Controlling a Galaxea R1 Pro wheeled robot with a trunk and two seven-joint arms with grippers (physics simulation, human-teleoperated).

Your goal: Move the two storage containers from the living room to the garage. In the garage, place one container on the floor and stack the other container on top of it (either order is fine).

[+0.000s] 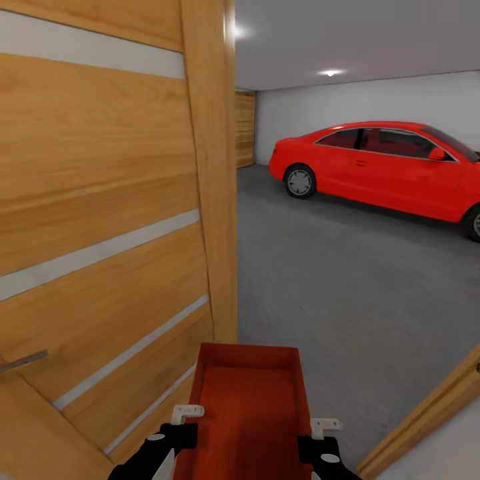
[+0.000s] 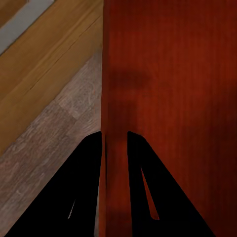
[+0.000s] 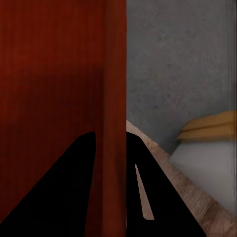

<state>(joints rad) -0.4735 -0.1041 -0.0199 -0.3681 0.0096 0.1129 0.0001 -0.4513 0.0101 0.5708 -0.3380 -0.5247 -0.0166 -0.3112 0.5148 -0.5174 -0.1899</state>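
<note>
We carry the storage container (image 1: 252, 407) between us, left gripper (image 2: 116, 143) and right gripper (image 3: 109, 143) each clamped on a side wall, its long axis pointing through the doorway toward the far garage floor (image 1: 347, 280).

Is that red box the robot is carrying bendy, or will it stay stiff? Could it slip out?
The storage container probably stays stiff: held by its two side walls, its floor looks flat, with no sag. It is likely light, since it is empty with low walls. It might slip, though, because the left gripper and right gripper each pinch only a thin, smooth-looking wall.
</note>
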